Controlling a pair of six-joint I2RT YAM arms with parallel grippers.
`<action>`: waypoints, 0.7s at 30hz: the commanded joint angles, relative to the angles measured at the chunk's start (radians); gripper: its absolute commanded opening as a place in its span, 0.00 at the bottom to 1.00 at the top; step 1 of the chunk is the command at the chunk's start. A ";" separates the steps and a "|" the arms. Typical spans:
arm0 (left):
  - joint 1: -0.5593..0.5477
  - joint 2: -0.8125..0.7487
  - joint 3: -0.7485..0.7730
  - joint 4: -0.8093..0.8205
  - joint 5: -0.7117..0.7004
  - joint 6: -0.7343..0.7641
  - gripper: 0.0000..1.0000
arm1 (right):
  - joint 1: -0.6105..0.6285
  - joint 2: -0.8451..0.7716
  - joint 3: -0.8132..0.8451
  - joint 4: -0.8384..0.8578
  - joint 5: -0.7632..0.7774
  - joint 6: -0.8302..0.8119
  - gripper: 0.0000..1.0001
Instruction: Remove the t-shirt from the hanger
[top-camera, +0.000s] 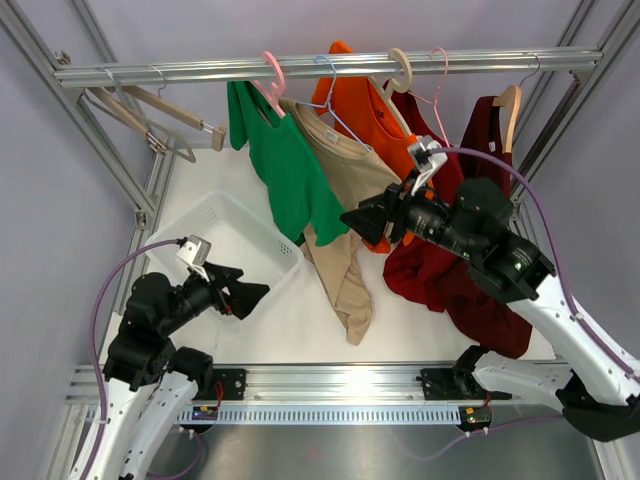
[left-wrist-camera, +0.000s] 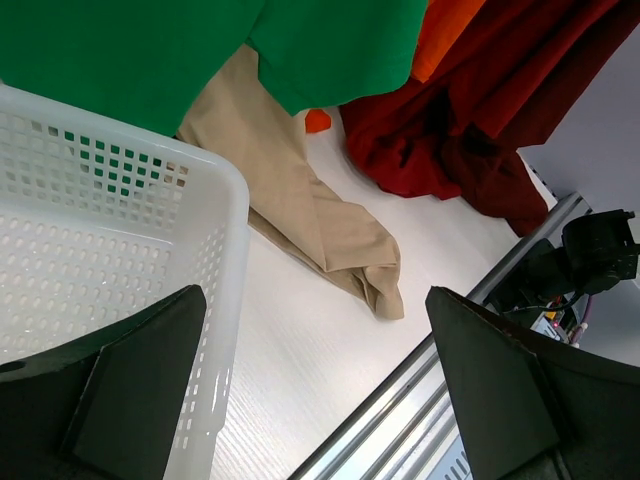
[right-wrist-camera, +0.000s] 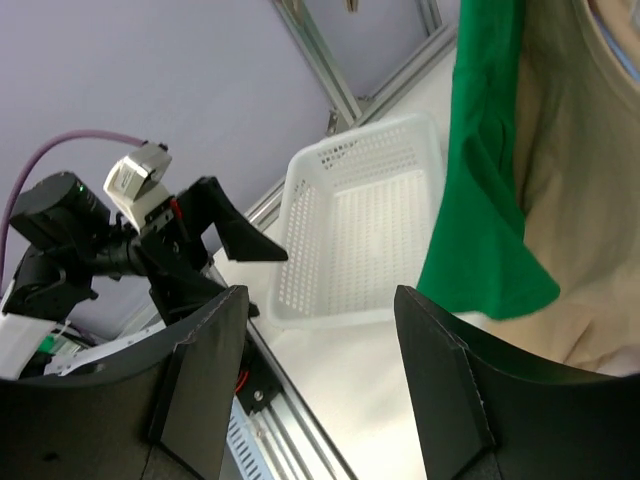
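Several t-shirts hang on hangers from a rail (top-camera: 320, 66): green (top-camera: 285, 170), tan (top-camera: 340, 200), orange (top-camera: 365, 115) and dark red (top-camera: 470, 250). The tan shirt hangs long, its lower end resting on the table (left-wrist-camera: 330, 235). My right gripper (top-camera: 352, 220) is open and empty, raised beside the tan shirt's right edge, in front of the orange one. My left gripper (top-camera: 255, 295) is open and empty, low at the near corner of the white basket (top-camera: 235, 235). The green shirt also shows in the right wrist view (right-wrist-camera: 480, 190).
A white perforated basket (left-wrist-camera: 110, 250) stands at the left on the table. Two empty wooden hangers (top-camera: 150, 115) hang at the rail's left end. Metal frame posts stand at both sides, and a rail (top-camera: 330, 385) runs along the table's near edge.
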 joint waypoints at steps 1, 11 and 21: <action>-0.001 -0.027 0.025 0.038 0.012 0.012 0.99 | 0.039 0.099 0.143 -0.014 0.084 -0.106 0.69; -0.001 -0.066 0.013 0.053 0.029 0.006 0.99 | 0.053 0.371 0.412 0.067 0.175 -0.192 0.63; -0.001 -0.092 0.007 0.053 0.020 -0.002 0.99 | 0.053 0.636 0.682 0.114 0.356 -0.278 0.41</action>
